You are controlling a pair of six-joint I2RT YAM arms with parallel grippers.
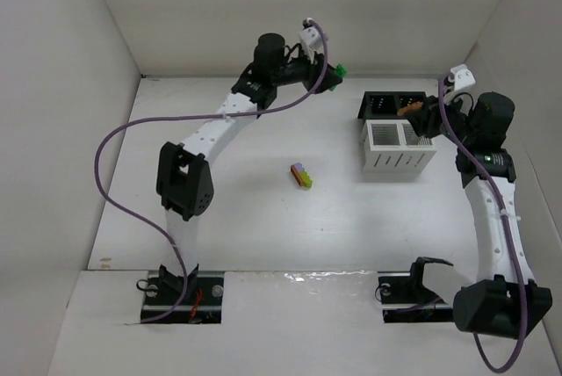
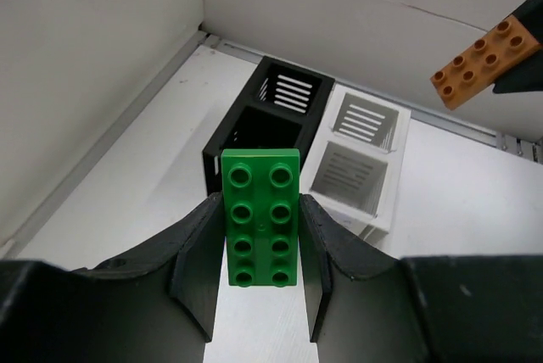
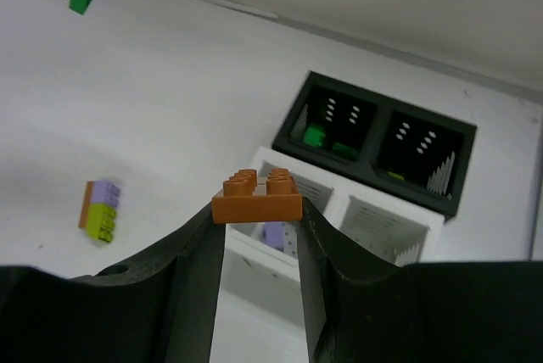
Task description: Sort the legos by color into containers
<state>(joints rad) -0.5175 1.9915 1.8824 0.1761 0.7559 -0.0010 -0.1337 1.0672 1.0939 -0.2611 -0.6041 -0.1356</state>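
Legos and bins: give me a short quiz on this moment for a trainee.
1. True or false: the left pincer grips a green brick.
2. The brick in the right pincer is: A red, B orange, C yellow.
3. Which holds green pieces, the black bin or the white bin?
Key: 1 true; 2 B; 3 black bin.
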